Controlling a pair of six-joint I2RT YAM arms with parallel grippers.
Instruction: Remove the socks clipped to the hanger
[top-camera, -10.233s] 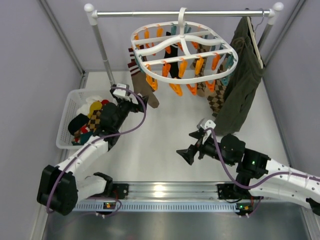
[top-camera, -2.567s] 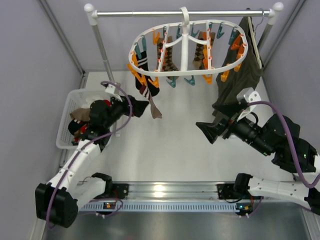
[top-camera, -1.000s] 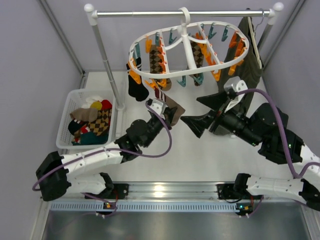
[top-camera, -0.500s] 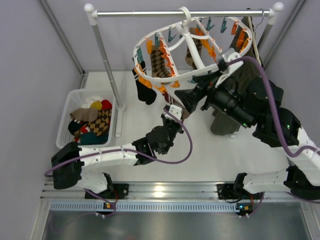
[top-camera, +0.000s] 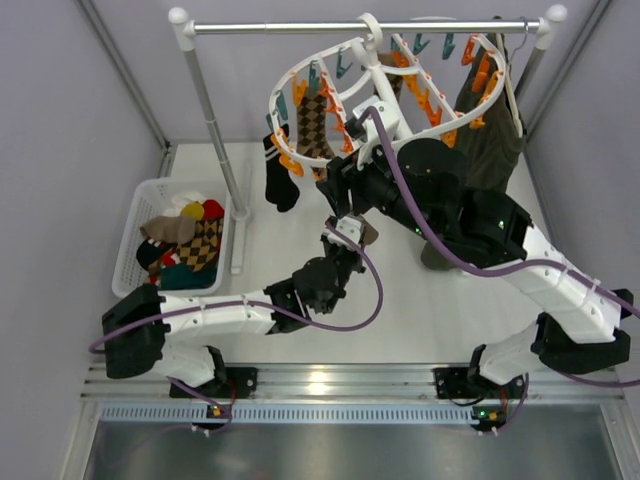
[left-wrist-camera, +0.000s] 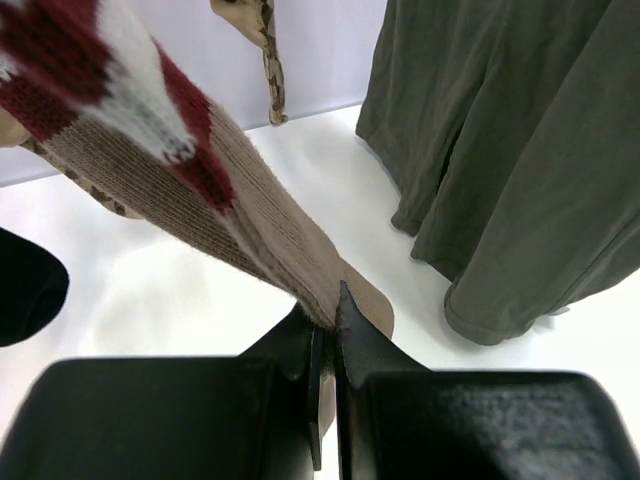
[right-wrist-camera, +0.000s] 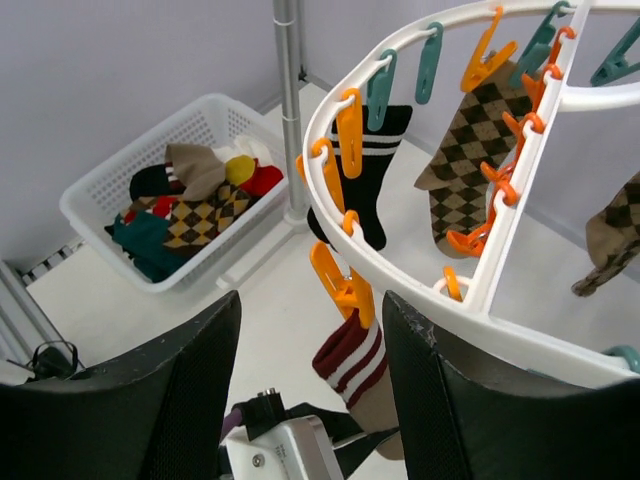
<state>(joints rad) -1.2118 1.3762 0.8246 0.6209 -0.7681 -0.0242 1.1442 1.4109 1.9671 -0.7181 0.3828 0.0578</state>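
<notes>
The white oval hanger (top-camera: 372, 108) hangs from the rail with orange and teal pegs. The socks on it include a black one (right-wrist-camera: 375, 170), argyle ones (right-wrist-camera: 465, 170) and a brown one with a maroon-white striped cuff (right-wrist-camera: 355, 365). An orange peg (right-wrist-camera: 343, 283) clips that cuff. My right gripper (right-wrist-camera: 310, 297) is open, its fingers (right-wrist-camera: 190, 400) on either side of this peg and apart from it. My left gripper (left-wrist-camera: 328, 300) is shut on the brown sock (left-wrist-camera: 230, 230) near its foot, below the hanger (top-camera: 352, 236).
A white basket (top-camera: 132, 215) holding several socks sits at the left, by the rail's upright pole (top-camera: 215, 130). A dark olive garment (top-camera: 490, 130) hangs at the right on a cream coat hanger. The black sock (top-camera: 280, 180) dangles at the ring's left end.
My right arm has swung up and left to the hanger's near rim, and its jaws have narrowed around the orange peg. The hanger has turned and tilted. My left gripper has closed on the brown sock.
</notes>
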